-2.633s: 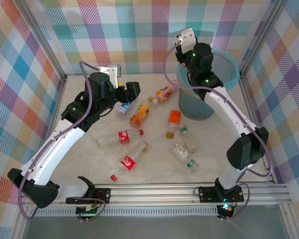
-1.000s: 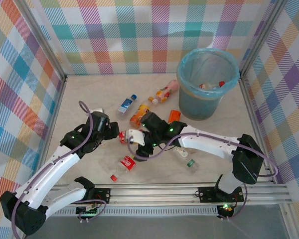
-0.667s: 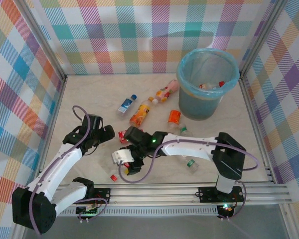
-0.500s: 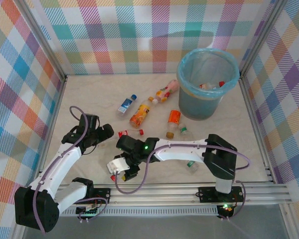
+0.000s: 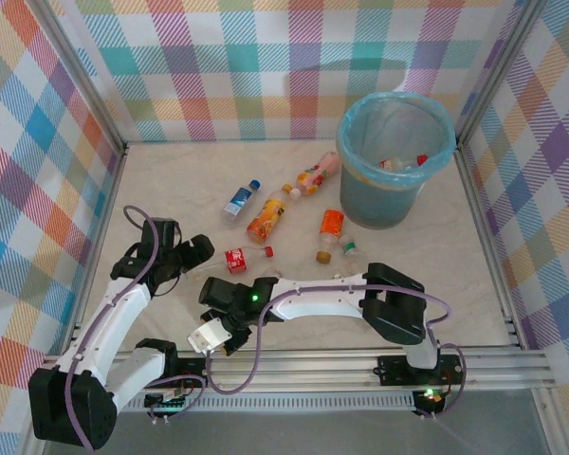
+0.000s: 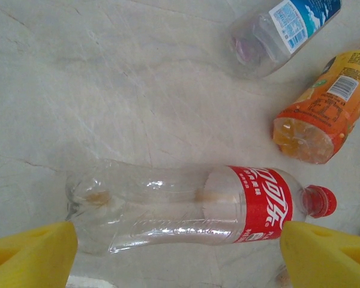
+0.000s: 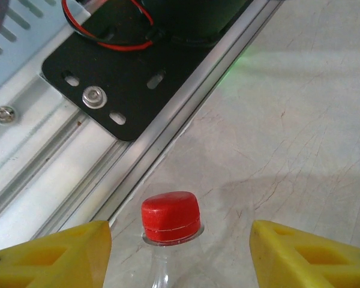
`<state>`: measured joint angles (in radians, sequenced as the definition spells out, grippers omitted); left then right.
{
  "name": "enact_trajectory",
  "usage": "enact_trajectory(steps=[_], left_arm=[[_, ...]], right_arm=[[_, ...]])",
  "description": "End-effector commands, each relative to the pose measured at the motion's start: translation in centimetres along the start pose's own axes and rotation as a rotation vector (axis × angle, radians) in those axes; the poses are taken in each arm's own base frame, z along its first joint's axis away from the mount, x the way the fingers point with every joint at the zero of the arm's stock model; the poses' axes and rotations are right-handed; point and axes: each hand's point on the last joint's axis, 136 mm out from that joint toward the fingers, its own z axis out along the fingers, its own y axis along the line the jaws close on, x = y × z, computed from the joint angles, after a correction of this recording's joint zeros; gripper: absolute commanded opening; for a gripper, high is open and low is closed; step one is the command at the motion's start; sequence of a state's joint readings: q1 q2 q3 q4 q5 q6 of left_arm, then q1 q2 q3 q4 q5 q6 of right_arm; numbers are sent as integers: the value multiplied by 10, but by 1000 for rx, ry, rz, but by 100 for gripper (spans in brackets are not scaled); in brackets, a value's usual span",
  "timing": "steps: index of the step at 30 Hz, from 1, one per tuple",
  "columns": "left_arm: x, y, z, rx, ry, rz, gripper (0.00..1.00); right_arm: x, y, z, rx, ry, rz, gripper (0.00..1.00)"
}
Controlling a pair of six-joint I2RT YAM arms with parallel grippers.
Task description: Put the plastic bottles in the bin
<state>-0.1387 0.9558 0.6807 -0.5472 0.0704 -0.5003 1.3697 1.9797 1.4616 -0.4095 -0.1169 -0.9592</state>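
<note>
My left pincer [image 6: 179,253] gapes, released, well above a flat-lying red-labelled bottle [image 6: 192,207] — a blue-labelled bottle [image 6: 285,27] and an orange bottle [image 6: 315,114] lie just beyond. My right pincer [image 7: 181,249], likewise unclenched, straddles a red-capped bottle [image 7: 170,217] beside the aluminium rail [image 7: 78,180]. From overhead, the bin [image 5: 379,204] stands far right, well apart — loose bottles [image 5: 330,226] scattered on the table [image 5: 171,180] between.

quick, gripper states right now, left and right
left gripper: open, hovering above the red-labelled bottle, not gripping it.
right gripper: open around the neck of the red-capped bottle, no contact seen.
</note>
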Motion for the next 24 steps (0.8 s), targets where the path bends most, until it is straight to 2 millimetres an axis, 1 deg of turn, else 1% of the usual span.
enact_trajectory(steps=[1,4,9,13,19,24], left_arm=[[2,3,-3,9,3,11,88],[2,2,-5,13,2,20,88],[3,4,-7,13,-6,26,88],[6,5,-6,14,1,26,88],[7,6,-6,13,4,31,88],[8,6,-8,16,5,34,88]], right_arm=[[1,5,6,-34,33,-50,63],[6,6,13,-43,62,-62,63],[15,1,24,-34,113,-67,61],[14,0,28,-34,114,-73,59],[18,4,36,-59,128,-71,57],[18,5,37,-70,130,-73,51]])
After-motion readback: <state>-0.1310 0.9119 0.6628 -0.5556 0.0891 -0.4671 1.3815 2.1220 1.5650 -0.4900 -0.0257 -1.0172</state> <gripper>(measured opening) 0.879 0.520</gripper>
